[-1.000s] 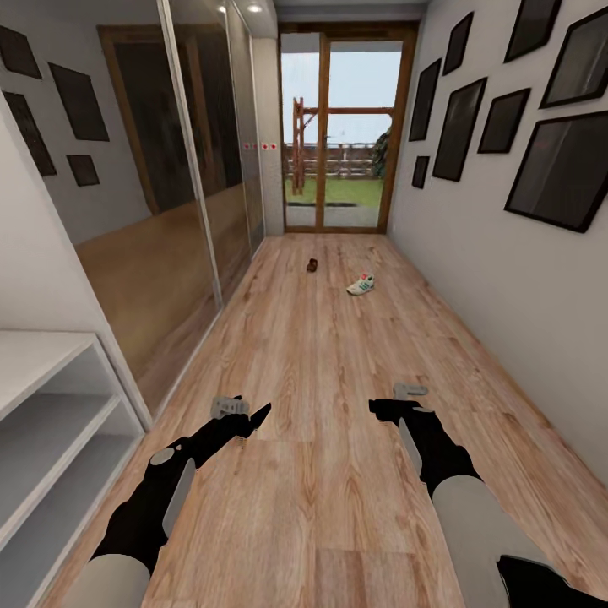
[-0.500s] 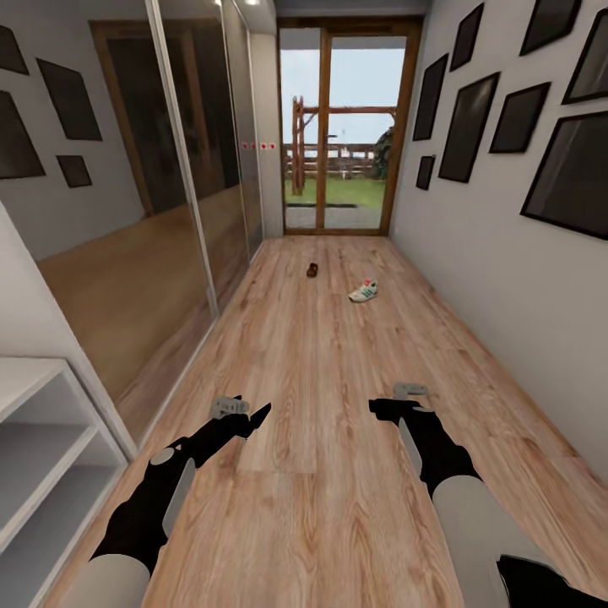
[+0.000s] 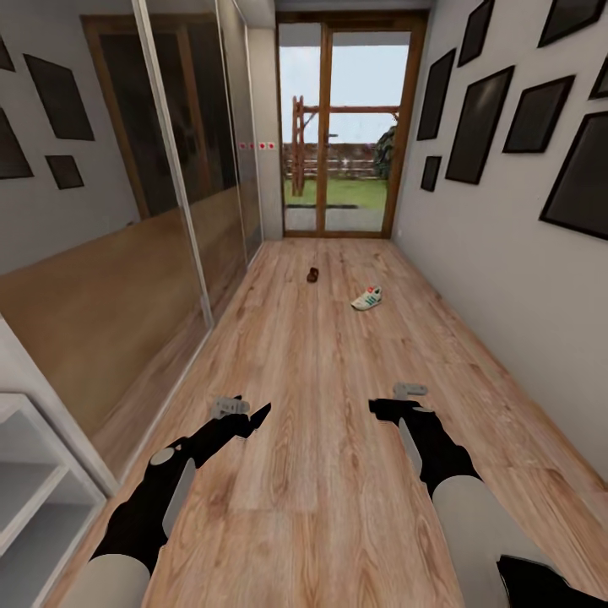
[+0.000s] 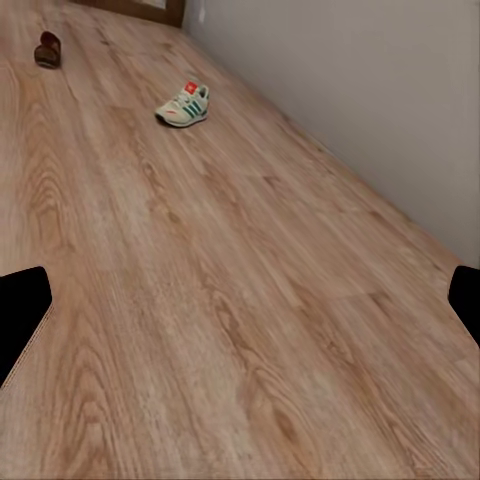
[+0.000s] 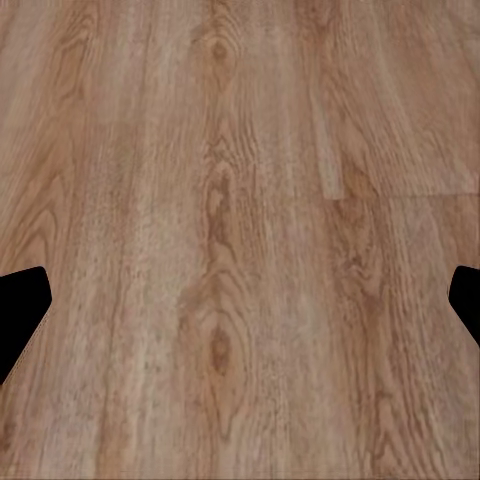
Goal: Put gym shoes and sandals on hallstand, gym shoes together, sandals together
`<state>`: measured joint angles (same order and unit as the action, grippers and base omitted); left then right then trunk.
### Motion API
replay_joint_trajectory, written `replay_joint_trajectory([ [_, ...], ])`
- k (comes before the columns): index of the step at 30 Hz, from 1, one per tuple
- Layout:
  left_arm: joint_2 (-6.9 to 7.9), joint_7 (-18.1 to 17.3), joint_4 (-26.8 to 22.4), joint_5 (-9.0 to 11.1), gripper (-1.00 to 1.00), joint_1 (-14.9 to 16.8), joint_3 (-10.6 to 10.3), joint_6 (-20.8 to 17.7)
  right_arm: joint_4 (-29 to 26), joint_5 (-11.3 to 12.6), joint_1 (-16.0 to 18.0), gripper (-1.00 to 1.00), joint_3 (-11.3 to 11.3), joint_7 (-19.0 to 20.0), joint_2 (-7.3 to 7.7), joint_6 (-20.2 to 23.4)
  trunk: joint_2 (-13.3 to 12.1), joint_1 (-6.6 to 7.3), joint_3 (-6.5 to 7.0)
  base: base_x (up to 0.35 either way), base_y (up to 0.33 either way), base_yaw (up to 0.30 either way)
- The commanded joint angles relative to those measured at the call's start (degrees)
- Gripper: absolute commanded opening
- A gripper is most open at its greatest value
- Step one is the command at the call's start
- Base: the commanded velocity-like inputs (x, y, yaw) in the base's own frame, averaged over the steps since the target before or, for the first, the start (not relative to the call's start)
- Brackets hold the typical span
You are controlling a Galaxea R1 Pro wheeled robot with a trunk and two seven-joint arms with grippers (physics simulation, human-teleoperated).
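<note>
**One sneaker and one sandal lie ahead as the view slides along the corridor**

One white lace-up gym shoe with green side stripes and a red tongue patch [image 3: 367,298] lies on the warm brown wood-plank corridor floor [image 3: 321,355], well short of the wood-framed glass door [image 3: 344,127] at the corridor's end. A small dark brown sandal [image 3: 312,274] lies nearer that door, apart from the sneaker and further from the wall of black picture frames [image 3: 540,110].

Against the picture of a second ago, the whole head view has shifted. The light grey shoe rack [image 3: 34,473] has slid toward the picture's corner, so that less of its shelves shows. The mirrored sliding-door wardrobe [image 3: 127,228] takes up more of that side. Sneaker and sandal sit a little lower in the picture, and that fits the camera's move, not theirs. Both arms hold the same pose in the head view.

The left gripper [image 3: 230,406] and the right gripper [image 3: 410,389] hover over bare floor on the near side of the shoes. In each wrist view the dark fingers [image 4: 20,310] [image 5: 20,305] stand wide apart, with nothing between them. The left wrist view also shows the sneaker [image 4: 184,105] and the sandal [image 4: 47,49] far off.
</note>
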<state>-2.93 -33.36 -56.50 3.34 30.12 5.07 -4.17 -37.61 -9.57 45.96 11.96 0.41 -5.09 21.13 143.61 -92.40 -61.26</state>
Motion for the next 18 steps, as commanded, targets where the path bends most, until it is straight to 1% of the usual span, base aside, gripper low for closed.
replay_joint_trajectory([
  [1, -0.06, -0.4, 0.0, 0.4, 1.0, 0.0, 0.2, -0.4, -0.1, -0.5, 0.0, 1.0, 0.3, 0.1, -0.06, 0.3, 0.0, -0.02, -0.06, 0.347, 0.0, 0.0],
  [18, -0.08, -0.4, 0.0, 0.4, 1.0, 0.0, 0.2, -0.4, -0.1, -0.5, 0.0, 1.0, 0.2, 0.1, -0.07, 0.3, 0.0, -0.02, -0.06, 0.347, 0.0, 0.0],
])
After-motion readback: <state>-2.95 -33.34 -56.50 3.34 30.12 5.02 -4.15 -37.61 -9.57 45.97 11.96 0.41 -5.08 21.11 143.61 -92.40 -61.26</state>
